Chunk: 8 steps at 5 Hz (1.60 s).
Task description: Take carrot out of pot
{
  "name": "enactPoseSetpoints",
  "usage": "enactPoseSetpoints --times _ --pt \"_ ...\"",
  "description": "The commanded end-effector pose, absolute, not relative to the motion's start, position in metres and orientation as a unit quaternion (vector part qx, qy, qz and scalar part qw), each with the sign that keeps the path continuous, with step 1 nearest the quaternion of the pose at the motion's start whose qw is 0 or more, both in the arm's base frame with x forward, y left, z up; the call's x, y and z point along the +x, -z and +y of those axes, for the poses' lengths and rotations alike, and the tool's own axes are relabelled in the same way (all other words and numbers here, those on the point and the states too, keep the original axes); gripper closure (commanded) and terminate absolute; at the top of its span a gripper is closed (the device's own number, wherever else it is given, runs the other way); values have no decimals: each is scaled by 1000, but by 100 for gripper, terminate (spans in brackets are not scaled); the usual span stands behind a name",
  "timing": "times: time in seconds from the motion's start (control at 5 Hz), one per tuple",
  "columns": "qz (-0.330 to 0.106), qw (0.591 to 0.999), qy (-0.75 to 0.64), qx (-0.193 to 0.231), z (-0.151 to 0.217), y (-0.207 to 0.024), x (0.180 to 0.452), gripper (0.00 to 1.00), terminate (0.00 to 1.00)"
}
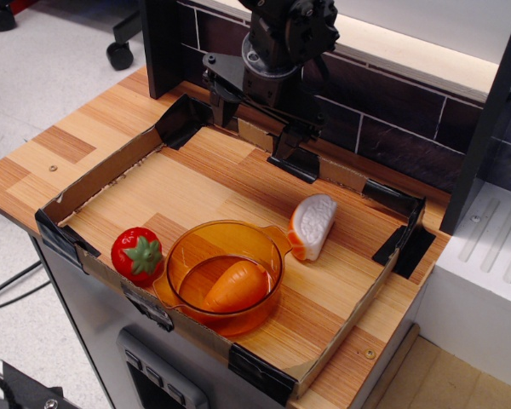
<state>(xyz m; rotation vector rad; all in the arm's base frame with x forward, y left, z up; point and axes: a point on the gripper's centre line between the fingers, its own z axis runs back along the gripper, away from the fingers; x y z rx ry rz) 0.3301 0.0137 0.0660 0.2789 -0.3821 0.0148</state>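
The orange toy carrot [236, 287] lies on its side inside the see-through amber pot [186, 249], which stands at the front of the boxed wooden board. My black gripper [257, 119] hangs at the back of the board, well above and behind the pot. Its jaws stand apart with nothing between them. It touches neither the pot nor the carrot.
A red strawberry [137, 254] sits just left of the pot, touching its handle. A white half-round slice with an orange rim [312, 226] stands just right of the pot. A low cardboard wall [98, 179] with black tape corners rings the board. A dark tiled wall [392, 128] rises behind.
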Motion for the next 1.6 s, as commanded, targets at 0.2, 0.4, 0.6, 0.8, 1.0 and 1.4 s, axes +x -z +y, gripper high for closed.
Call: enactPoseSetpoints --times 0.2,0.4,0.6,0.8,1.0,1.4 --pt "-211 972 3 103 16 -97 321 0 0" --pt "-199 976 55 75 19 -129 301 0 0" --pt "-118 985 125 33 20 -134 281 0 0" --pt "-49 980 193 28 22 -119 262 0 0" --pt "-29 968 248 16 12 -98 248 0 0" --pt "-40 956 288 24 -8 -64 234 0 0"
